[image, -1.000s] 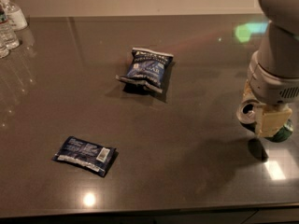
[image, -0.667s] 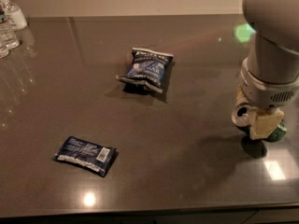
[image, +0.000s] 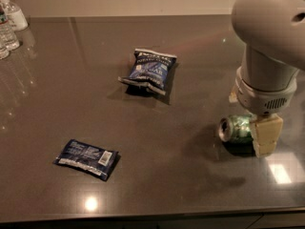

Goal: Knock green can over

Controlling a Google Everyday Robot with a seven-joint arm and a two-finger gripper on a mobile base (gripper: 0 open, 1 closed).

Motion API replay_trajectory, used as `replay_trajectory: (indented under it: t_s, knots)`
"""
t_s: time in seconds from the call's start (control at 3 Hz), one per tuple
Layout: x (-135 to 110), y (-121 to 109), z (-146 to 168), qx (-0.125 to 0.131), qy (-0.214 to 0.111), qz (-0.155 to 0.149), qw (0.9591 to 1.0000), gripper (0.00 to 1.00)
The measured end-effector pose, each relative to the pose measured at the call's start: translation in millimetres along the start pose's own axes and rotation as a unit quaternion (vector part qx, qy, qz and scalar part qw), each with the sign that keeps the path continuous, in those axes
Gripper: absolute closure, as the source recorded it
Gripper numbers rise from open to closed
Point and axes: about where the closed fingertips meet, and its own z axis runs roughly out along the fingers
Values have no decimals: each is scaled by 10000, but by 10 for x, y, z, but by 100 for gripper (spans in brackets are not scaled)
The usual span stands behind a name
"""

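Observation:
The green can (image: 238,129) lies on its side on the dark table (image: 190,56) at the right, its silver top facing left. My gripper (image: 261,136) hangs from the big grey-white arm (image: 267,46) and sits right against the can's right end, low over the table. The arm's wrist hides the back of the can.
A blue snack bag (image: 150,70) lies at the table's middle back. A flat blue packet (image: 86,158) lies at the front left. Clear bottles (image: 9,25) stand at the far left corner. The table's front edge runs along the bottom of the view.
The arm has shifted left and closer to the camera. The green can, before held in the gripper, now lies on its side in plain view.

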Motion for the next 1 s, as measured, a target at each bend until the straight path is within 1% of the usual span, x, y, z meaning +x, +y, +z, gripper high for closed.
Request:
replay_trajectory:
  t_s: [0.33,0.67,1.0]
  knots:
    - [-18,-11,37,-50,-143,30,9999,0]
    - [-27,-11,88,-26,-366,120,9993,0]
    - [-31,-12,94,-19,-401,134,9991,0]
